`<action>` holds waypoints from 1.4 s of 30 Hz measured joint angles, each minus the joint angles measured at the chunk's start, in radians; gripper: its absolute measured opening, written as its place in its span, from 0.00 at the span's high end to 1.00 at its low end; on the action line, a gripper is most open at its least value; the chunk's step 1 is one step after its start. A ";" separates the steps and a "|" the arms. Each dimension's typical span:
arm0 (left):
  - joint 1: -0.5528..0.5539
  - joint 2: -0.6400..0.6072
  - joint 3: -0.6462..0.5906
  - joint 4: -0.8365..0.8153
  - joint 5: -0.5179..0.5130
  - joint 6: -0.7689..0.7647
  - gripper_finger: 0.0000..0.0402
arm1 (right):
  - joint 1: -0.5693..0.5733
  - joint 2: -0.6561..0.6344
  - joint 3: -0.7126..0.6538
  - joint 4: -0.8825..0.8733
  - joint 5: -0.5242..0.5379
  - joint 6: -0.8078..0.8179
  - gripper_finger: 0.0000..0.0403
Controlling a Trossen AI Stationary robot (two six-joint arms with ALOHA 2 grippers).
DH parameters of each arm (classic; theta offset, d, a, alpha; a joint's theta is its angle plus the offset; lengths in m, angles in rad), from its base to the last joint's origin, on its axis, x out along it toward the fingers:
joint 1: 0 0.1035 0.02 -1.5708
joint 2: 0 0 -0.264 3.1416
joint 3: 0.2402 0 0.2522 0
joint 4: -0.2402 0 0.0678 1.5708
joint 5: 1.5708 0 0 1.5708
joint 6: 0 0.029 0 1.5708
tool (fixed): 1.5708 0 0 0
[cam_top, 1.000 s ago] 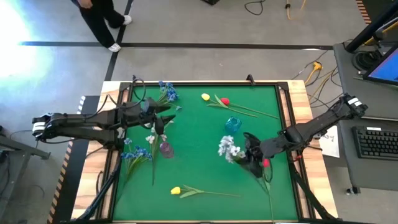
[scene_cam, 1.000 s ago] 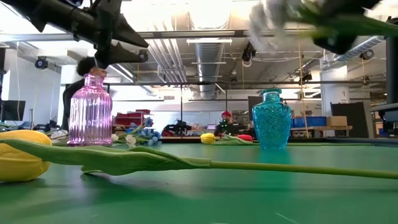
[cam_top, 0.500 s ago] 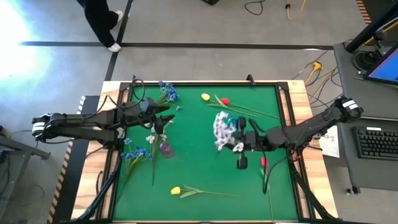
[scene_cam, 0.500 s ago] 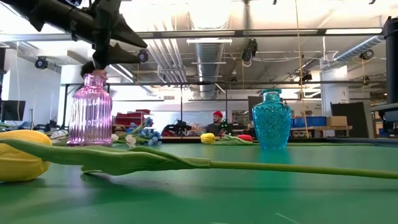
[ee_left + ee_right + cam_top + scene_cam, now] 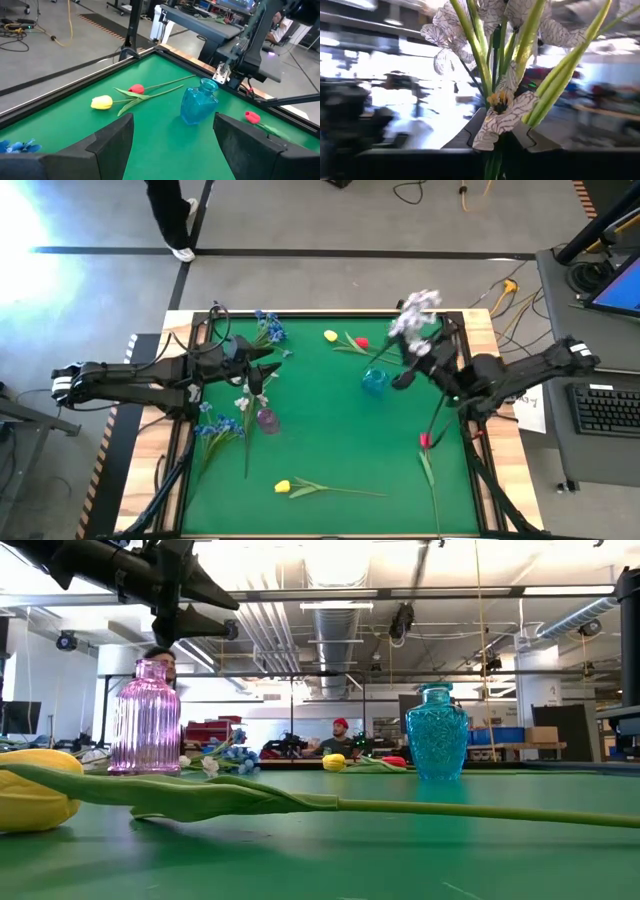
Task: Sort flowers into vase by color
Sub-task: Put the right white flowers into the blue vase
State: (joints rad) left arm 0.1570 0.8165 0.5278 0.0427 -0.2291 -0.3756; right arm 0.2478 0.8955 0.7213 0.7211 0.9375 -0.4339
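Note:
My right gripper [image 5: 428, 358] is raised over the table's far right and is shut on a bunch of white flowers [image 5: 415, 315] with green stems [image 5: 485, 60], beside the blue vase [image 5: 374, 380]. The pink vase [image 5: 267, 418] stands at mid-left. My left gripper [image 5: 256, 372] hovers just above it [image 5: 175, 600], open, with nothing between its fingers [image 5: 175, 150]. Lying on the green mat are a red tulip [image 5: 425, 441], a yellow tulip [image 5: 283, 486], a yellow and red pair [image 5: 345, 338], and blue flowers [image 5: 270, 330] [image 5: 215, 426]. My right gripper pinches the bunch's green stems [image 5: 495, 157] between its two fingers, just below the blooms. The fingers slant upward and the flower heads [image 5: 500, 107] stand above them. The bunch is lifted clear of the table.
Small white flowers [image 5: 243, 402] lie by the pink vase. The yellow tulip's stem [image 5: 350, 805] runs across the near part of the mat. A wooden rim [image 5: 480, 320] frames the table. A person [image 5: 170, 210] walks on the floor beyond the far edge.
My right gripper has risen and gone toward the table's far edge, passing the blue vase. It has tipped from pointing down to slanting up. The white flowers went with it, swinging from low over the mat to heads-up, well above the table.

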 joint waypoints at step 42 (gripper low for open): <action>0.000 0.000 0.000 0.009 -0.052 0.000 0.33 | -0.046 -0.001 -0.206 -0.051 0.031 0.201 0.77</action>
State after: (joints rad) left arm 0.1570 0.8165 0.5278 0.0517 -0.2813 -0.3752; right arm 0.2020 0.8949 0.5148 0.6701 0.9688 -0.2333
